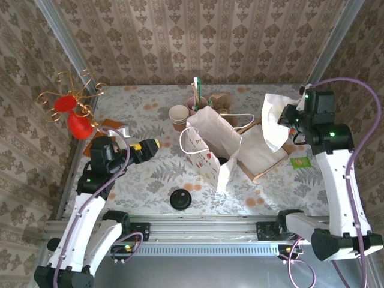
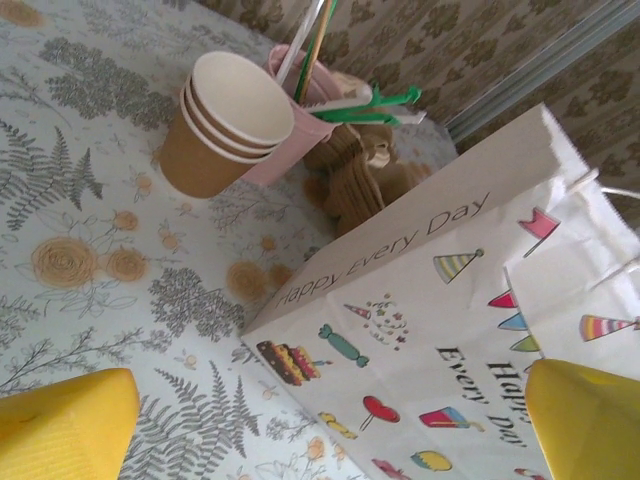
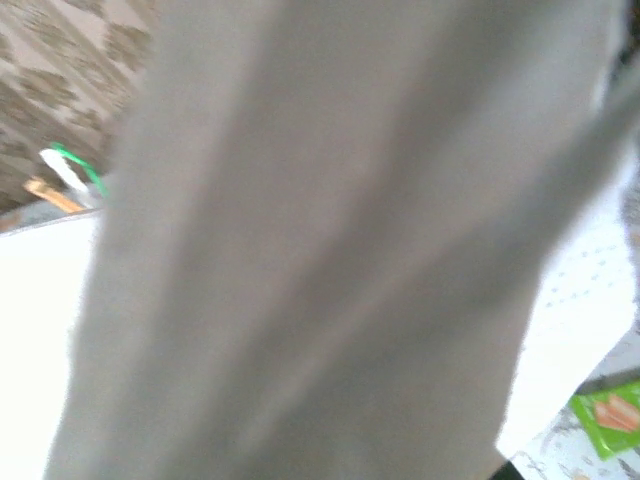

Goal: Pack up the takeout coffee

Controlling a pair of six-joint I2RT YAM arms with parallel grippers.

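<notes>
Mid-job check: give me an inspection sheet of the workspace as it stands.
Surface: floral tablecloth, flat.
Job's things: printed bag mid-table; shallow brown-edged box with white paper inside beside it; dark round shape inside the printed bag, possibly the coffee's lid, cannot tell.
Clutter: loose black lid, stacked cups, straw holder, green packet, red ornament.
Grippers: left gripper open, empty, facing printed bag; right gripper shut on a raised loose white paper, jaws hidden.
Cables: purple cable along each arm, no snag seen.
Surroundings: patterned wallpaper walls.
</notes>
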